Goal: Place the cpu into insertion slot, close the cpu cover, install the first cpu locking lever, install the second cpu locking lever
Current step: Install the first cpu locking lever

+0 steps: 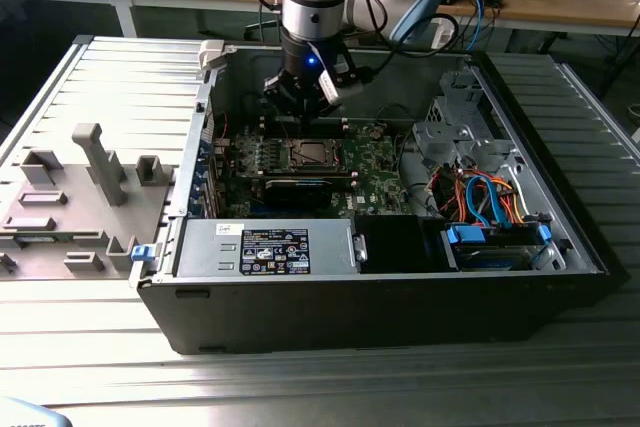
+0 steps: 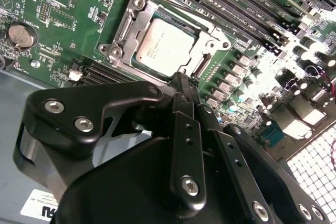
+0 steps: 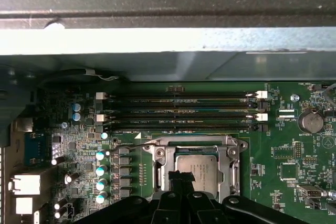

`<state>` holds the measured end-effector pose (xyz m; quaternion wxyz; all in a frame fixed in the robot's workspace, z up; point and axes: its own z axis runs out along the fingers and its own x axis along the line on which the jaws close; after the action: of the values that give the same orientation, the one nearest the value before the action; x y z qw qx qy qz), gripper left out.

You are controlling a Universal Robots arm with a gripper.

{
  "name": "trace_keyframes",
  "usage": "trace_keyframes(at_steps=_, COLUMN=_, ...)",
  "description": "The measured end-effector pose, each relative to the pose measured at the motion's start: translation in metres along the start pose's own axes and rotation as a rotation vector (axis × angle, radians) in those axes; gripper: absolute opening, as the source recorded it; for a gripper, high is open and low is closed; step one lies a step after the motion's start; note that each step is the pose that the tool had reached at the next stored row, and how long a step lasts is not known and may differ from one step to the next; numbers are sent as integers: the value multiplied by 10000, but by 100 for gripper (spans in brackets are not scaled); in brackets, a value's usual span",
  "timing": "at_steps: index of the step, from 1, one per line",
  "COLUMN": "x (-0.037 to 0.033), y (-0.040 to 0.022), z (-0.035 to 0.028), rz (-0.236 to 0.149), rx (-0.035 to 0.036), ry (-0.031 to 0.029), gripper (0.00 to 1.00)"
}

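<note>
The cpu [image 2: 165,45] lies flat in the insertion slot [image 1: 312,155] on the green motherboard, silvery top up. The cpu cover [image 2: 210,43] is down around it, its window framing the chip. In the first wrist view the cpu [image 3: 202,167] and cover [image 3: 232,163] sit just beyond my fingertips. My gripper [image 2: 182,80] hangs over the socket, black fingers pressed together with nothing between them. A thin wire lever [image 3: 144,142] runs by one socket corner; I cannot tell whether it is latched. In the exterior view the gripper [image 1: 300,97] hovers above the board.
Long black memory slots [image 3: 178,111] run beside the socket, with the case wall [image 3: 168,3] behind them. A power supply [image 1: 265,247] and a drive cage with coloured cables [image 1: 480,197] fill the case's front. A grey fixture tray [image 1: 70,197] lies outside the case, at the exterior view's left.
</note>
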<state>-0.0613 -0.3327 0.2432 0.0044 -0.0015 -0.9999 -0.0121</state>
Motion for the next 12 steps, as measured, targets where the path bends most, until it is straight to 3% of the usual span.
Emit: trace_keyframes(at_steps=12, x=39, y=-1, z=0, rz=1, rx=-18, ry=1, gripper=11)
